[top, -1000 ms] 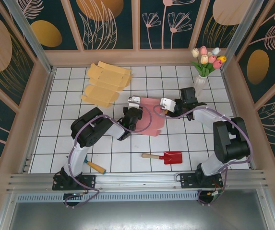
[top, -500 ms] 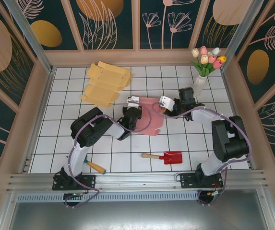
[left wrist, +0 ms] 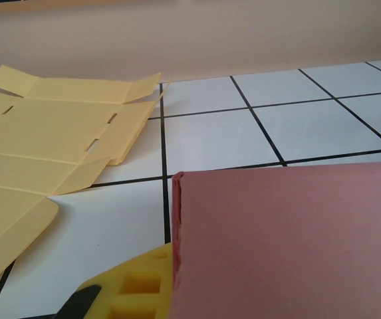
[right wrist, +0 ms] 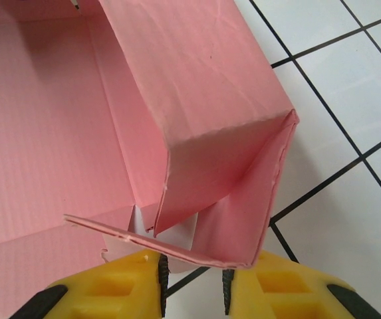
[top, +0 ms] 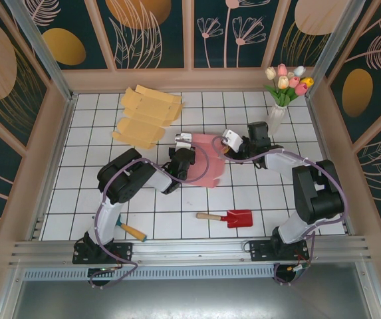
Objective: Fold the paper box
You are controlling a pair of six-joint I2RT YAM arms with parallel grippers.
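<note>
Nearest us on the tiled tabletop (top: 256, 193) lies a red shovel (top: 230, 217). Beyond it sits the pink paper box (top: 207, 166), partly folded. Our left claw (top: 189, 145) is clamped on its left wall, and our right claw (right wrist: 191, 276) stands slightly parted at a corner flap. Farther back lie flat yellow sheets (top: 147, 116).

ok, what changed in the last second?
The right gripper edged slightly left at the pink box, jaws narrowing around its corner flap, not clearly clamped yet. The left gripper stayed shut on the pink box's wall. Yellow cardboard sheets, red shovel and flower vase did not move.
</note>
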